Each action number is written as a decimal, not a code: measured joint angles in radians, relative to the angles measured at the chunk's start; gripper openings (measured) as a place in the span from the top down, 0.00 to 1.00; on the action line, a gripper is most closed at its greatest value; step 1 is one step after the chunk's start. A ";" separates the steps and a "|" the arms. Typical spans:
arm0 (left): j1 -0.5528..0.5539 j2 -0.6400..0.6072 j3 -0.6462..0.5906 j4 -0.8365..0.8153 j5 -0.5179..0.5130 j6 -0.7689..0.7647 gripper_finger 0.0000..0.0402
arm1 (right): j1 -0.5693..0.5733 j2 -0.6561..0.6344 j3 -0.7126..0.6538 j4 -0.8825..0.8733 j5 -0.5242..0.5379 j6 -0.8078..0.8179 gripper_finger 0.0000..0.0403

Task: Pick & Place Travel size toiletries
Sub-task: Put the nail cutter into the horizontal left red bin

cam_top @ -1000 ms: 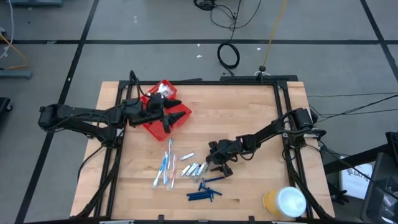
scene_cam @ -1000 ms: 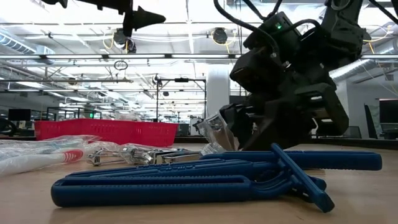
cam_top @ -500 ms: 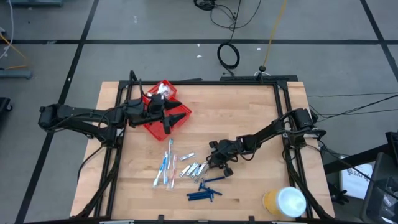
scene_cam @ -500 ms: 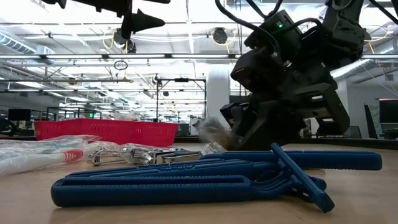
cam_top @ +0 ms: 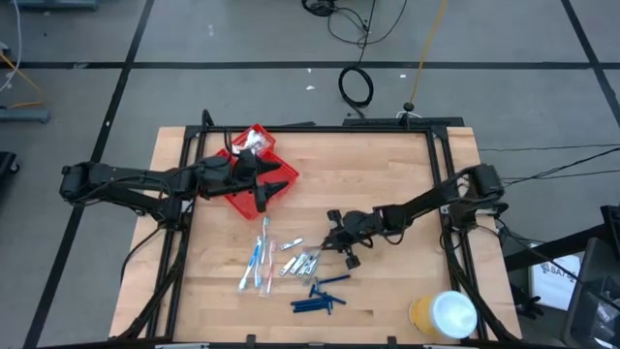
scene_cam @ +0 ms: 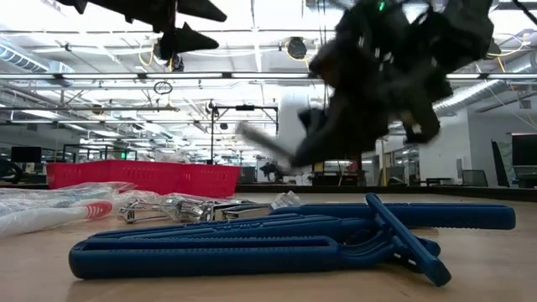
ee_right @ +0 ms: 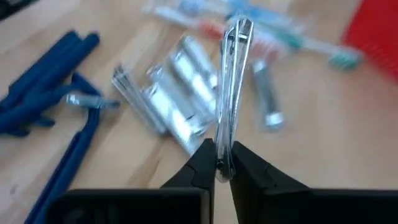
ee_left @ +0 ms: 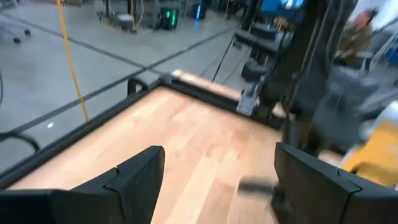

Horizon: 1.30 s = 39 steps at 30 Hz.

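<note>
My right claw [ee_right: 219, 167] is pinched tight on a silvery nail clipper [ee_right: 232, 81], gripping it by one end so it sticks out past my fingertips, off the table [cam_top: 387, 184]. Below it lie more clippers [ee_right: 168, 93], blue razors [cam_top: 320, 299] near the front edge and toothbrushes [cam_top: 258, 260] further left. My left claw [cam_top: 263, 177] hangs spread wide and empty over the red tray [cam_top: 242, 201] at the table's back left. A yellow tub [cam_top: 441, 315] stands at the front right corner.
</note>
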 joint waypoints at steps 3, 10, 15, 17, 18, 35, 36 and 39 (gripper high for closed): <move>0.000 0.021 0.000 -0.042 0.000 0.000 0.26 | -0.015 -0.086 0.000 -0.038 0.068 -0.045 0.96; 0.000 0.097 0.000 -0.034 0.000 0.092 0.26 | -0.114 -0.220 -0.027 -0.068 0.196 -0.078 0.96; 0.007 0.111 -0.001 0.034 0.000 0.217 0.26 | -0.237 -0.251 -0.155 0.137 0.196 -0.006 0.96; 0.029 0.111 -0.015 0.099 -0.002 0.250 0.26 | -0.284 -0.250 -0.213 0.256 0.187 0.035 0.96; 0.042 0.111 -0.027 0.137 -0.004 0.255 0.26 | -0.306 -0.250 -0.239 0.312 0.166 0.063 0.96; 0.058 0.496 -0.091 0.860 0.296 0.338 0.26 | -0.318 -0.211 -0.306 0.630 0.076 0.156 0.96; 0.058 0.506 -0.091 0.878 0.294 0.340 0.26 | -0.316 -0.211 -0.306 0.638 0.058 0.156 0.96; 0.067 0.520 -0.085 0.873 0.287 0.325 0.26 | -0.304 -0.212 -0.306 0.665 0.035 0.158 0.96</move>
